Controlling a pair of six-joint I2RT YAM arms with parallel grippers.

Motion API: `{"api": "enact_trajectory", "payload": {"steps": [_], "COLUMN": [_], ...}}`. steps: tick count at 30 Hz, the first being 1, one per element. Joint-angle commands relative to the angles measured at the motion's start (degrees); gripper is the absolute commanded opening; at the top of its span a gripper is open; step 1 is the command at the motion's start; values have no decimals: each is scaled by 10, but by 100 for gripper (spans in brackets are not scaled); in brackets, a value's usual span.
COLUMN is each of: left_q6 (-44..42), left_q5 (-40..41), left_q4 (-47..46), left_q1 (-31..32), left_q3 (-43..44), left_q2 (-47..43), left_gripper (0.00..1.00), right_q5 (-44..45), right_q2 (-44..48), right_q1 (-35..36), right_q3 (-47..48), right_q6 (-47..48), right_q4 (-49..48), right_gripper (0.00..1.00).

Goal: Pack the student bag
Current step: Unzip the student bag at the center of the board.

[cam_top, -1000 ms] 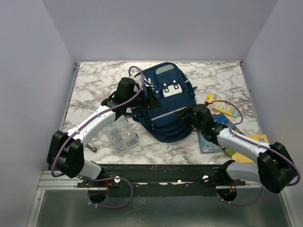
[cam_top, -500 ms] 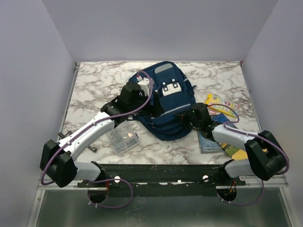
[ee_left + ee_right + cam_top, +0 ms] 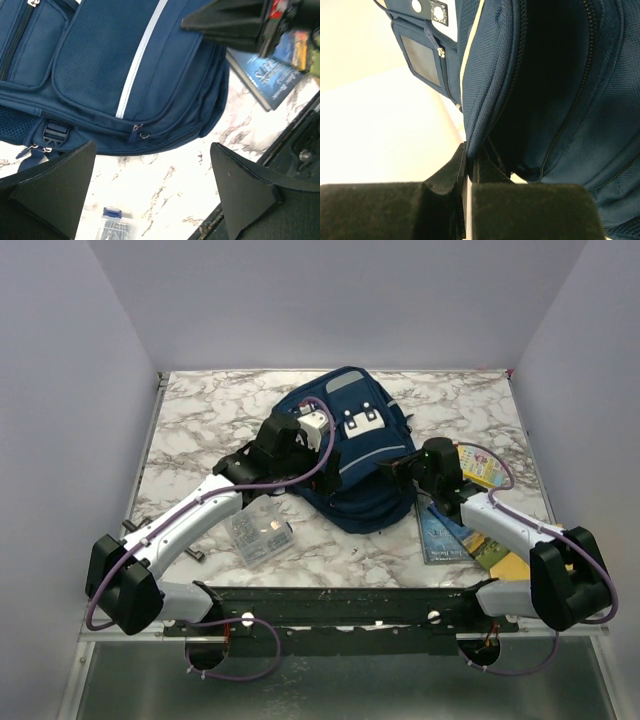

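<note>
The navy student bag (image 3: 360,455) lies at the middle of the marble table, grey stripes up. My right gripper (image 3: 402,466) is at its right side, shut on the fabric edge of an unzipped compartment. In the right wrist view that edge (image 3: 485,90) runs down between the closed fingertips of the right gripper (image 3: 472,150), beside a dark opening. My left gripper (image 3: 316,434) hovers over the bag's left half, open and holding nothing. From the left wrist, the left gripper (image 3: 152,145) spreads wide above the bag's (image 3: 125,60) lower front pocket and bare marble.
A small clear plastic box (image 3: 258,532) lies on the marble left of the bag, also low in the left wrist view as the box (image 3: 112,227). Books (image 3: 445,530) and a yellow packet (image 3: 478,468) lie at the right. The table's dark front rail (image 3: 330,600) runs along the near edge.
My right gripper has shut on the bag's edge and risen up and toward the back of the table with it. The left gripper has opened wider over the bag.
</note>
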State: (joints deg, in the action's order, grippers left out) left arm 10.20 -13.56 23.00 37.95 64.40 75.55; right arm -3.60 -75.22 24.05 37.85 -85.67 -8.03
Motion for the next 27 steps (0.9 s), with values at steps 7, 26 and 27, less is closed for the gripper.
{"api": "enact_trajectory", "payload": {"steps": [7, 26, 27], "left_q6": [-46, -37, -37], "left_q5": [-14, 44, 45], "left_q4": [-86, -266, -267], "left_q1": [8, 34, 34], "left_q3": [-82, -154, -150], "left_q2": [41, 86, 92], "left_gripper": [84, 56, 54], "right_q5": [-165, -181, -180], "right_q2": [-23, -1, 0], "right_q1": [-55, -66, -66], "right_q3": [58, 51, 50], "right_q6": [-11, -27, -27], "right_q4": [7, -9, -9], "right_gripper": [1, 1, 1]}}
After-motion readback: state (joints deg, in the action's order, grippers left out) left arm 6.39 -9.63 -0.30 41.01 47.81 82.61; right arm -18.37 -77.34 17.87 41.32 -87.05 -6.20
